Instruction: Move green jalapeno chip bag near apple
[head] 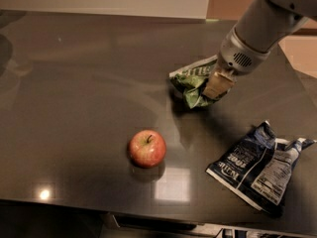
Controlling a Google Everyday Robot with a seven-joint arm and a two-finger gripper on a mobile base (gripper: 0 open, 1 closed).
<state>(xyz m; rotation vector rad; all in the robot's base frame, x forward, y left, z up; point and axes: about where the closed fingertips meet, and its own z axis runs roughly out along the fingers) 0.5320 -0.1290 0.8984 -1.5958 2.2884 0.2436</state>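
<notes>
The arm runs off the upper right edge, and one tan finger hides the other on the gripper. The fingers pinch the green jalapeno chip bag, wrinkly foil with white lettering bunched just left of them. The round red apple sits well below-left of them on the glossy dark table. A flat dark blue chip bag lies below-right.
</notes>
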